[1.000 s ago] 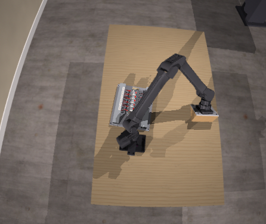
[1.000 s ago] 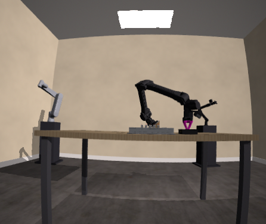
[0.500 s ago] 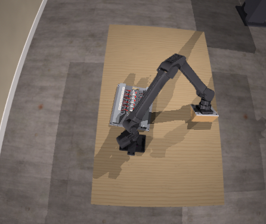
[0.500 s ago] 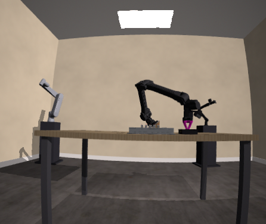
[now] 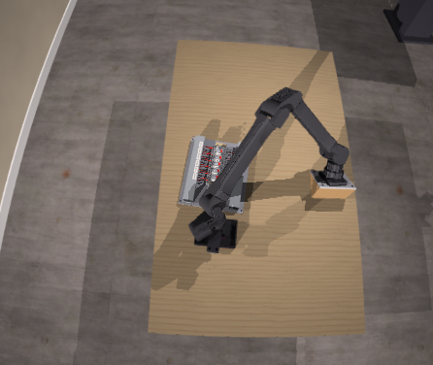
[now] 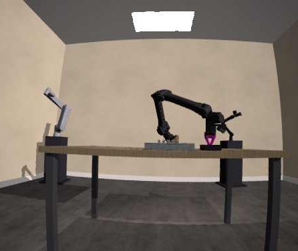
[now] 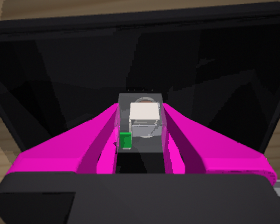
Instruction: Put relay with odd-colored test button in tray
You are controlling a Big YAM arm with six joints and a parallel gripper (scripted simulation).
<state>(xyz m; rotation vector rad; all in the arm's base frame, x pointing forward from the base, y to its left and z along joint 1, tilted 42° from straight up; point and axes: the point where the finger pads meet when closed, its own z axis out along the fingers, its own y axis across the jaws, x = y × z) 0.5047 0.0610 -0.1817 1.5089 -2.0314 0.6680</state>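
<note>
In the wrist view my gripper (image 7: 140, 111) with magenta fingers is shut on a clear-cased relay (image 7: 141, 122) that has a green test button (image 7: 125, 140). The relay hangs over the inside of the black tray (image 7: 142, 65), which fills the view behind it. In the exterior view the gripper (image 6: 210, 140) points down just above the tray (image 6: 210, 147). In the overhead view the wrist (image 5: 212, 228) covers the tray (image 5: 223, 239), which lies just in front of the grey relay base (image 5: 213, 170). The relays left on the base show red buttons.
The arm's base block (image 5: 332, 184) stands at the bench's right side. A second grey arm (image 6: 58, 113) on a pedestal stands off the bench at the left. A dark pedestal (image 6: 230, 160) stands behind the bench at the right.
</note>
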